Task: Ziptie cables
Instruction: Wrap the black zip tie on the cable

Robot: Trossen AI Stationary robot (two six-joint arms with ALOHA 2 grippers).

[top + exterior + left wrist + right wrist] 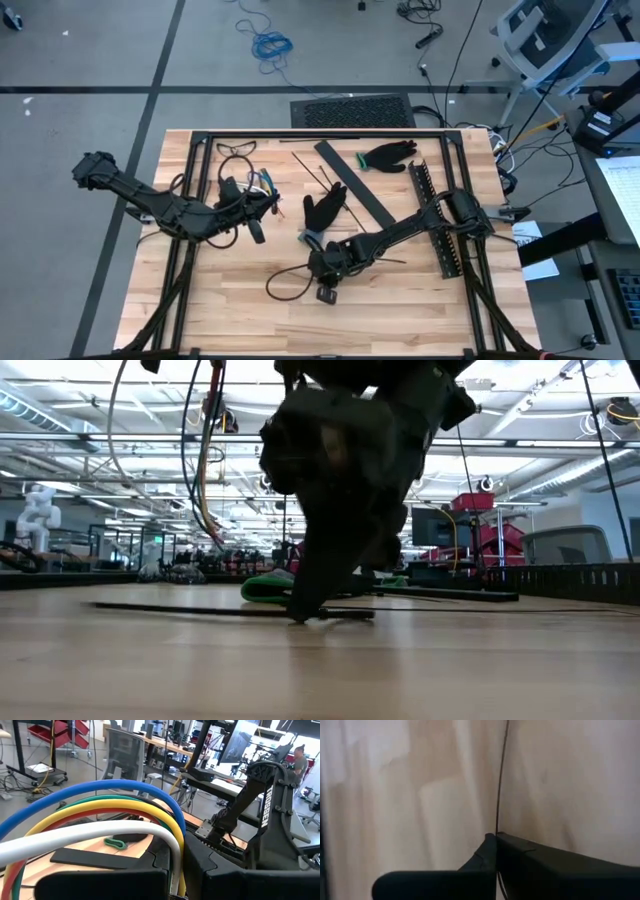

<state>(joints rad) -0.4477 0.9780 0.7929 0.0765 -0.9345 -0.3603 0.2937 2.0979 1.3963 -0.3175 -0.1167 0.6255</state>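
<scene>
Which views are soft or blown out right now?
Right wrist view: table blurred, washed pale; thin black strand still readable. Left wrist view: cables close, slightly soft. Low view: ceiling lights glare, right tool a dark silhouette. High view: even, sharp.

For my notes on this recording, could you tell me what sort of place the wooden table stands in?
Most likely an open robotics lab or workshop. Beyond the light wooden table there are red tool carts, a grey mesh office chair and a small white humanoid robot figure under strip-lit ceilings.
</scene>
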